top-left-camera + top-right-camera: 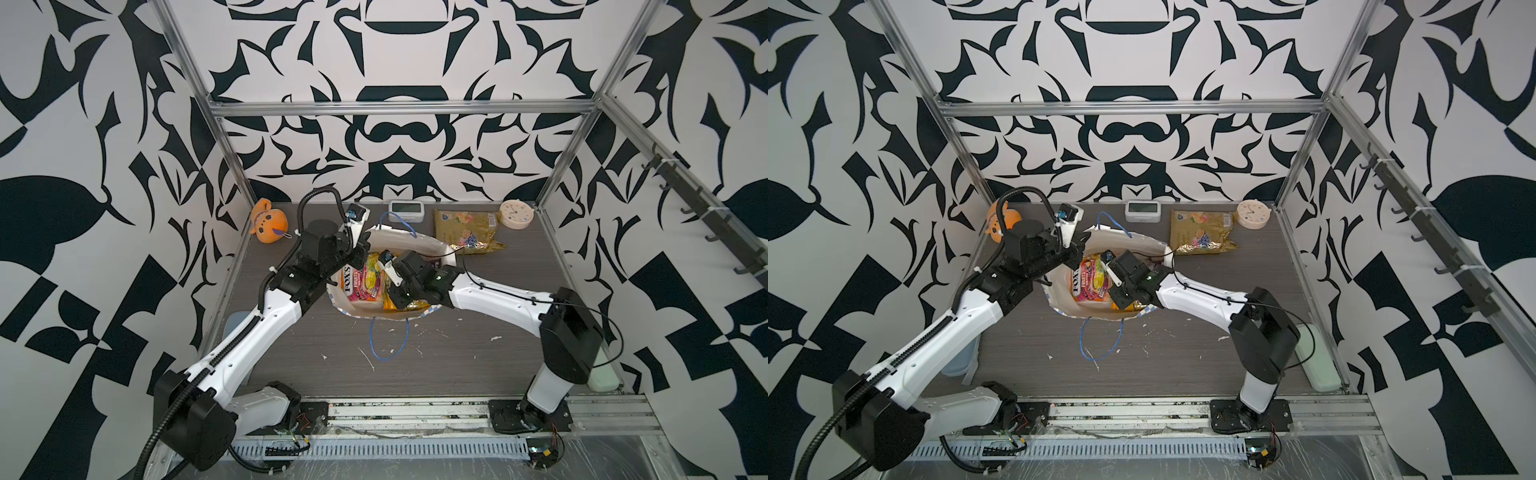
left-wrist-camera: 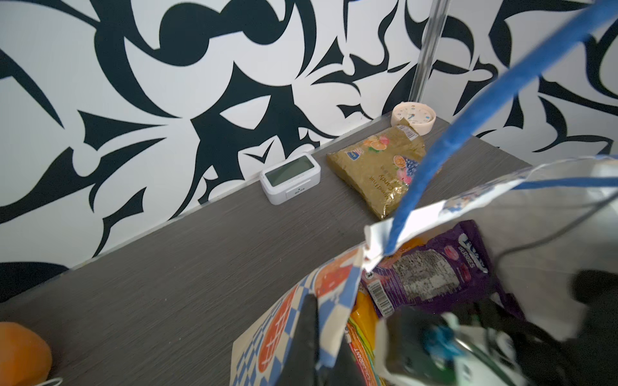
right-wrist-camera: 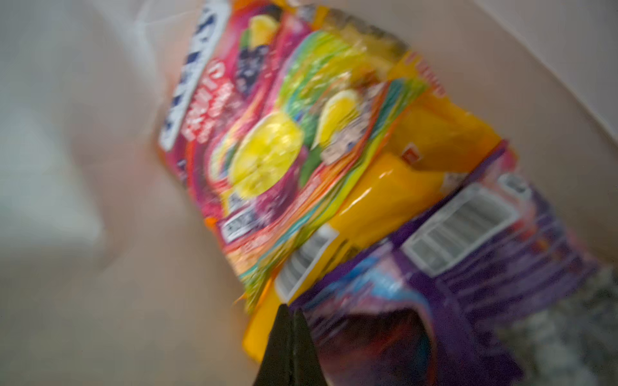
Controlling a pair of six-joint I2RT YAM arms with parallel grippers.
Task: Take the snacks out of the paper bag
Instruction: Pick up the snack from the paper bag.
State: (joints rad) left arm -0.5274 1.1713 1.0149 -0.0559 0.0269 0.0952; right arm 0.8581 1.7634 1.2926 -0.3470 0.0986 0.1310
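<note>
Snacks are looking light and slick, wanting a sealed-edge pinch; left tool is pinching the paper bag rim, right tool is hanging pressed together

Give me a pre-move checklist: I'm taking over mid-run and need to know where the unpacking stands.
1. Bag mouth held open: the left gripper has its jaws shut on the paper bag rim. Ok.
2. Reach: the right gripper is inside the bag, at the packets. Ok.
3. Right jaws gripping a packet: shut at the orange-yellow packet edge. Cannot tell.
4. The gold packet is out, on the table near the clock. Ok.
5. Bag emptied: the red-pink FOX'S packet and purple packet are inside. Not ok.
</note>
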